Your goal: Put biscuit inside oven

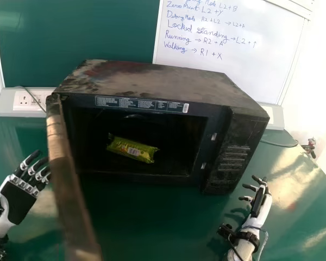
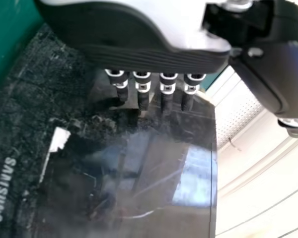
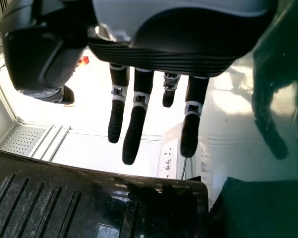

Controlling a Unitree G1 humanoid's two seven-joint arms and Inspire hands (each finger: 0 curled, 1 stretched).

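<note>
Behind the oven (image 1: 163, 81) we see a whiteboard (image 1: 223, 35), with a glossy green table (image 1: 136, 223) beneath. With the biscuit packet (image 1: 133, 149) inside, we'd now swing the door (image 1: 64, 163) shut: left hand (image 1: 19, 196), fingers spread, pressing its outer face slowly; right hand (image 1: 259, 204), fingers extended, ready to steady the body

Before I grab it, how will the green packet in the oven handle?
The green packet looks film-wrapped, so probably light and slick. Its biscuits may crack if squeezed through that thin wrapper. Flared ends should curb rolling.
</note>
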